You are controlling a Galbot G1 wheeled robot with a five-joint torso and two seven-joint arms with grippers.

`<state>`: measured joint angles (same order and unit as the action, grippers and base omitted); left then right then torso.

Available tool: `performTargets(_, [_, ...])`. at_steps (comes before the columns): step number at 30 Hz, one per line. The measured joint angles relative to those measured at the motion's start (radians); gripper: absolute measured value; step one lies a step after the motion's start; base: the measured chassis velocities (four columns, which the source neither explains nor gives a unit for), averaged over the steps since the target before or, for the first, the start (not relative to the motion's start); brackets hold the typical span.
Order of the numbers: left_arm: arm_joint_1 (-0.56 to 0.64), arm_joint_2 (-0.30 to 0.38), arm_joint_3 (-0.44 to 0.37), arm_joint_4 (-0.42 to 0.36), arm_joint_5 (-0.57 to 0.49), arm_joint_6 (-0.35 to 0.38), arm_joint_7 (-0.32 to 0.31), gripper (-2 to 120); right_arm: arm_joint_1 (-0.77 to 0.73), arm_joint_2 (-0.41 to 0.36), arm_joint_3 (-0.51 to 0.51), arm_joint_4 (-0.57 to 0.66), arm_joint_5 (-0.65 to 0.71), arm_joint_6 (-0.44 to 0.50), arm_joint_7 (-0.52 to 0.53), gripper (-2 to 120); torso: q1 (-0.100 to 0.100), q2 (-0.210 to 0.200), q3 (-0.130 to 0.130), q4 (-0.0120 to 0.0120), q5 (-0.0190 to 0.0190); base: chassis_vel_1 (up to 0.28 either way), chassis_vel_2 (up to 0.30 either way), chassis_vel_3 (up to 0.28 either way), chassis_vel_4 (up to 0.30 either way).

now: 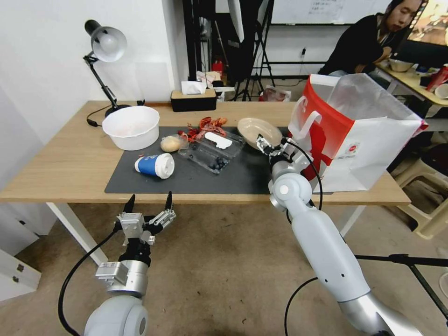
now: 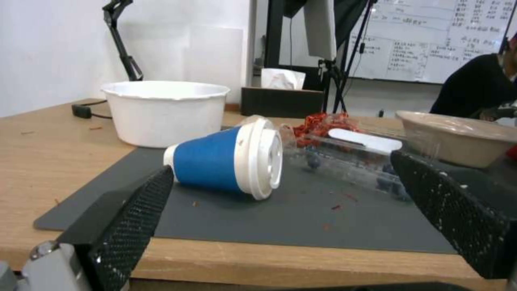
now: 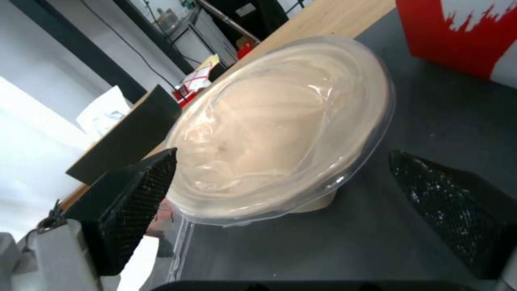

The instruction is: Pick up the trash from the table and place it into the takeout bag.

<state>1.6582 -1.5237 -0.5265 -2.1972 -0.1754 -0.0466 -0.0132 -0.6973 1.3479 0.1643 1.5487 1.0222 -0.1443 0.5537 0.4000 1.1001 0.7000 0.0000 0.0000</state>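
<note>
Reaching over the mat, the right gripper (image 1: 262, 143) sits spread wide with its fingers either side of the near rim of the beige bowl (image 1: 259, 131), nothing pinched yet as far as I can tell. My worry: that bowl looks like it has a clear plastic lid or film over it, so the pads could skid off the slick edge, or the bowl could tip toward the takeout bag (image 1: 359, 135), which stands just beside it at 3 o'clock and looks light enough to get shoved along. The cable looping round the wrist could snag the bag's handle too. From the bowl, a clear plastic tray of blueberries (image 1: 212, 151) lies flat at about 9 o'clock, a pile of red crayfish shells just beyond it, then the plastic-wrapped bun (image 1: 171, 143), and the blue cup (image 1: 155, 165) lying on its side near the mat's front, free to roll if anything nudges it. The left gripper (image 1: 148, 201) hangs off the front edge of the worktop (image 1: 60, 163), also spread wide and pointed at that cup, holding nothing. Surface is light wood with a dark grey mat (image 1: 224, 179). A large white bowl (image 1: 131, 127), desk lamp (image 1: 105, 44) and tissue box (image 1: 193, 99) sit further back, with a whiteboard, tripods and another desk behind.
</note>
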Motion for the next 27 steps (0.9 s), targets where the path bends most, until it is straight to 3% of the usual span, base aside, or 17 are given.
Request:
performTargets(6, [0.003, 0.000, 0.000, -0.002, 0.000, -0.002, 0.000, 100, 0.011, 0.007, -0.004, -0.013, 0.001, -0.019, 0.015, 82, 0.000, 0.000, 0.000, 0.0000, -0.0001, 0.000, 0.000, 0.000, 0.000])
performTargets(13, [0.005, 0.001, 0.001, -0.005, 0.000, -0.009, 0.000, 100, 0.012, 0.010, -0.007, -0.017, 0.001, -0.049, 0.035, 52, 0.000, 0.000, 0.000, 0.0000, 0.0000, 0.000, 0.000, 0.000, 0.000])
performTargets(27, [0.008, 0.000, 0.007, -0.006, 0.000, -0.021, 0.002, 100, -0.006, -0.007, -0.002, -0.002, -0.010, -0.052, 0.039, 7, 0.000, 0.000, 0.000, 0.0000, 0.0000, 0.000, 0.000, 0.000, 0.000])
